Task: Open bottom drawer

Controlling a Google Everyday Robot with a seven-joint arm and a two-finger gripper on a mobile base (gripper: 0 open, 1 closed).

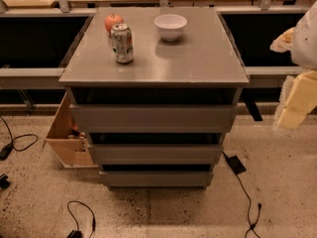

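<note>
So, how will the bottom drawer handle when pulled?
The bottom drawer has a flat, handle-less front, so it is probably hard to grip. It looks rigid and likely slides straight. The gripper hangs at the view's right edge, apart from the cabinet.

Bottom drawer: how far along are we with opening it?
Nothing looks done yet: the bottom drawer sits shut, with no tray interior showing. In hand: no contact; the hand hangs at the right edge of the view, apart from the cabinet. Left: reach the drawer front, catch it and pull it out.

At the right edge, a white rounded arm (308, 38) bears a pale-yellow blocky claw (293, 112).
</note>
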